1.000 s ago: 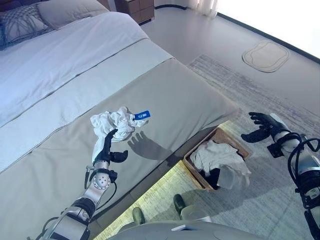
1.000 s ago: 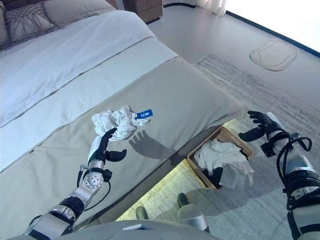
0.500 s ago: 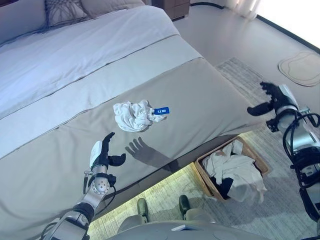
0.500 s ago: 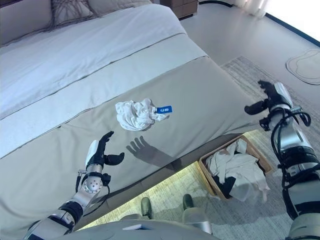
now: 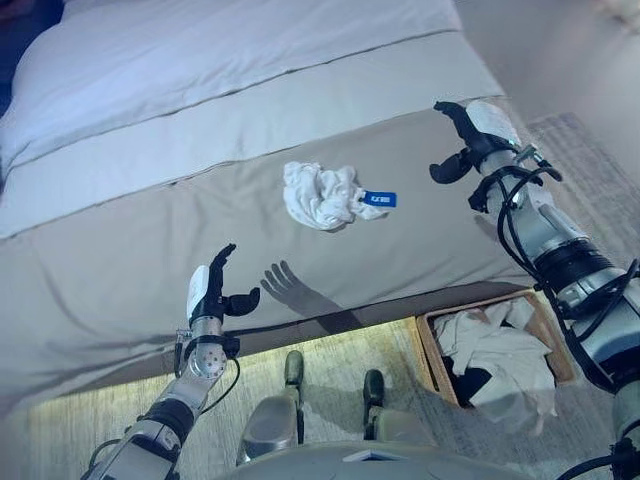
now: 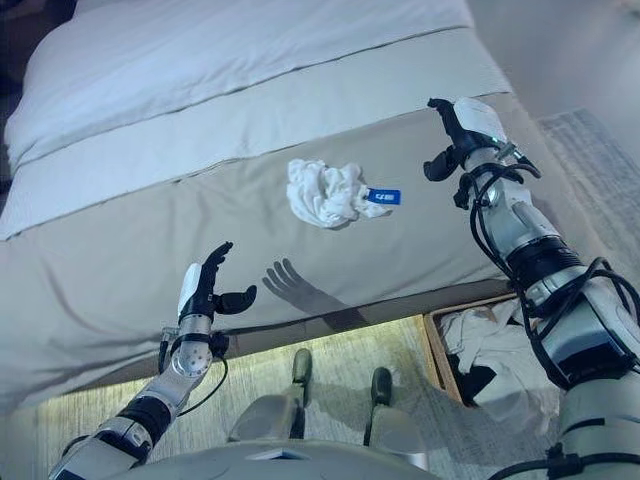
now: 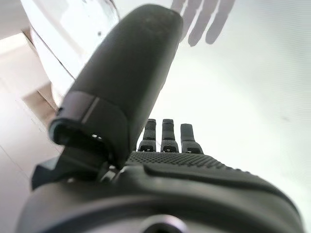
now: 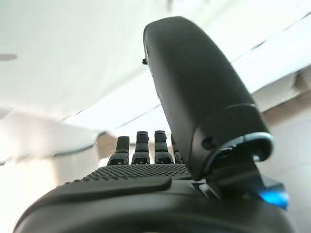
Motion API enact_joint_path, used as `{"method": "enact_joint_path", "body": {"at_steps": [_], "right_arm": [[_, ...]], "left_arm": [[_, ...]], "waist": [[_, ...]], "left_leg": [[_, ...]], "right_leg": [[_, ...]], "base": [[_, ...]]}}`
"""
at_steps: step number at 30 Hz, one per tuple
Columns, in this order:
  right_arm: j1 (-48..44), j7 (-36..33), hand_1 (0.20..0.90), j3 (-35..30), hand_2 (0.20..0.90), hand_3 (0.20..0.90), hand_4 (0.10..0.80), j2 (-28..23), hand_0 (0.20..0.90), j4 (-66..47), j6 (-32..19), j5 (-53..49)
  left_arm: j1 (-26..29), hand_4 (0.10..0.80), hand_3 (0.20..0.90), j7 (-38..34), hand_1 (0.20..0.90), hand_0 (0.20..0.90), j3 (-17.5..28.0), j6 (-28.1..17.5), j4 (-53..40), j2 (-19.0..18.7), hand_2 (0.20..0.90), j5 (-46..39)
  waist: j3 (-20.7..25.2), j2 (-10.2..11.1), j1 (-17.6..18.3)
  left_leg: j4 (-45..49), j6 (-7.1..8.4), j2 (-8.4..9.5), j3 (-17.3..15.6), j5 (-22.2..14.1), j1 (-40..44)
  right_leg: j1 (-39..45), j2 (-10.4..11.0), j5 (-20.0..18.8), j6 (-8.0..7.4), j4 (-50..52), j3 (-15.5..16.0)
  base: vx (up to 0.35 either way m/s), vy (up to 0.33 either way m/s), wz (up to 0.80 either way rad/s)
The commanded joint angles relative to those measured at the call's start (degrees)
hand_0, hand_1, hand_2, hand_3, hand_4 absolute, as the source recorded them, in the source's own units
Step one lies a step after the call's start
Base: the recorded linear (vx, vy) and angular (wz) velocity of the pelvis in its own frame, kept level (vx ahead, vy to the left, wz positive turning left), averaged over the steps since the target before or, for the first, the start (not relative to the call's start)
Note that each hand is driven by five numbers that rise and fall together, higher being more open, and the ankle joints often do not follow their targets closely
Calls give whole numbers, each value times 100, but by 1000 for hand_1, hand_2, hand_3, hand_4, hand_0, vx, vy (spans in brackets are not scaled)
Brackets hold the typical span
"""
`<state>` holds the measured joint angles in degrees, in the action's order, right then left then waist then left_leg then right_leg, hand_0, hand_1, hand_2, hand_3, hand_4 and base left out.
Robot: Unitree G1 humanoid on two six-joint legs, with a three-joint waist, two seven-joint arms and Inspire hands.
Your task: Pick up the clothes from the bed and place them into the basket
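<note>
- The crumpled white garment with a blue tag (image 5: 322, 195) is lying alone on the wide grey bed (image 5: 120, 270), well apart from both hands — neither is gripping it.
- The left hand (image 5: 212, 292) is hovering with fingers spread and holding nothing; reaching from there, it risks pinching bedcover along with cloth.
- The right hand (image 5: 468, 138) is moving with fingers spread and empty above the bed.
- The brown woven basket (image 5: 428, 338) is sitting on the floor, already heaped — a loose grip could be dropping cloth short of its rim.
</note>
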<state>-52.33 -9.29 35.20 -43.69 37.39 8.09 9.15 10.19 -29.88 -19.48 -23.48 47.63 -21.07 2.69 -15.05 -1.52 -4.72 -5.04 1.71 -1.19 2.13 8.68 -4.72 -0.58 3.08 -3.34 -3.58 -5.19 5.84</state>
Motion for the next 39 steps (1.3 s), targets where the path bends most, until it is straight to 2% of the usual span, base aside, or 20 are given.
{"method": "enact_joint_path", "body": {"at_steps": [1, 6, 14, 26, 31, 33, 34, 36, 39], "right_arm": [[-1174, -403, 900, 221, 900, 900, 800, -82, 900, 313, -241, -366], [-1570, -518, 900, 348, 900, 900, 800, 87, 900, 979, -334, -362], [-2178, -767, 900, 617, 900, 900, 800, -84, 900, 1393, -140, -495], [-2779, -585, 900, 838, 900, 900, 800, 115, 900, 2124, 57, -454], [-2860, -230, 900, 885, 900, 900, 800, 211, 900, 2557, 46, -349], [-2840, 304, 900, 1043, 900, 900, 800, 285, 900, 2709, 228, -219], [-2839, 354, 900, 1054, 900, 900, 800, 288, 900, 2714, 269, -228], [-2788, 986, 900, 1192, 900, 900, 800, 345, 900, 2854, 571, -212], [-2730, 1559, 900, 1238, 900, 900, 800, 444, 900, 3108, 970, -128]], "left_arm": [[562, 800, 900, -148, 900, 900, -139, -397, -415, -437, 900, -17], [627, 800, 900, -268, 900, 900, -273, -533, -535, -436, 900, -190], [514, 800, 900, -766, 900, 900, -168, -755, -932, -670, 900, -206], [548, 800, 900, -729, 900, 900, -278, -862, -1244, -700, 900, -275], [581, 800, 900, -783, 900, 900, -298, -926, -1367, -684, 900, -315], [579, 800, 900, -839, 900, 900, -298, -940, -1494, -702, 900, -331], [579, 800, 900, -837, 900, 900, -297, -935, -1505, -705, 900, -332], [578, 800, 900, -866, 900, 900, -265, -928, -1590, -739, 900, -316], [619, 800, 900, -897, 900, 900, -235, -945, -1611, -750, 900, -304]], "waist": [[-152, 149, -202], [-525, -66, -427], [-929, -304, -738], [-1338, -551, -984], [-1474, -622, -1065], [-1474, -657, -1112], [-1474, -658, -1115], [-1474, -664, -1152], [-1474, -687, -1191]], "left_leg": [[573, -277, 467, 430, -669, -91], [634, -324, 602, 672, -597, -322], [794, -357, 751, 903, -471, -782], [938, -386, 771, 880, -336, -1203], [1067, -372, 777, 822, -320, -1414], [1078, -361, 753, 798, -280, -1566], [1076, -361, 751, 797, -278, -1570], [1009, -353, 704, 775, -234, -1615], [923, -342, 655, 771, -171, -1667]], "right_leg": [[-486, 207, 305, 208, 1187, 110], [-680, 280, 371, 250, 1361, 297], [-1094, 399, 535, 279, 1788, 537], [-1546, 534, 608, 261, 2210, 753], [-1735, 585, 684, 254, 2407, 842], [-1879, 599, 681, 244, 2454, 893], [-1884, 599, 680, 244, 2455, 897], [-1949, 600, 658, 224, 2450, 942], [-2036, 586, 650, 224, 2463, 968]], "base": [[-96, -2, 31], [-54, 23, 27], [-15, 16, 19], [23, 22, 12], [7, 12, 10], [6, 7, 9], [-1, 0, 4], [-1, -12, 4], [-8, -14, 8]]}}
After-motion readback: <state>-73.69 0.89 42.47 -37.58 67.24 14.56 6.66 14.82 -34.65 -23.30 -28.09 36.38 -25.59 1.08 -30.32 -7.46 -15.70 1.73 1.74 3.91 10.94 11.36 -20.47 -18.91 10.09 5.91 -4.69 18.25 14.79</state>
